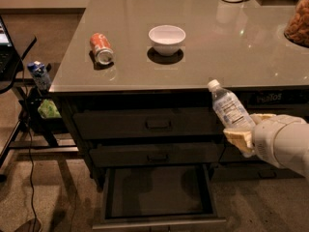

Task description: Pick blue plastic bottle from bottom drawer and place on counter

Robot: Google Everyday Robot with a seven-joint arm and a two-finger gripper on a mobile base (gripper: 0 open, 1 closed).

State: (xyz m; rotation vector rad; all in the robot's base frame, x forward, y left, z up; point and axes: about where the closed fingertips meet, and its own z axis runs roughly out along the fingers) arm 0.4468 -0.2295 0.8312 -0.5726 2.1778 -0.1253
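Glossy grey-beige, the counter tops a dark drawer cabinet and fills the upper part of the view, with a brown floor around it.

Low at the right edge, in front of the cabinet face and just under the counter's front edge, the pincer is clenched on the lower end of the blue plastic bottle. A beige finger sits on either side of it, and the white arm runs off to the right. The bottle is in the air, tilted, with its white cap pointing up and to the left. The cap shows against the counter's front edge. The bottle rests on nothing.

Down and to the left of the pincer, the bottom drawer is pulled out and its dark flat inside shows. The two drawers above it, left of the pincer at about its height, are closed.

Up and to the left, on the counter, stands a white bowl. Farther left an orange-red soda can lies on its side. Up and to the right, at the edge of view, is a jar of brown snacks.

Far left of the pincer, beyond the cabinet, are a black side table, a blue-topped bottle and something green below it.
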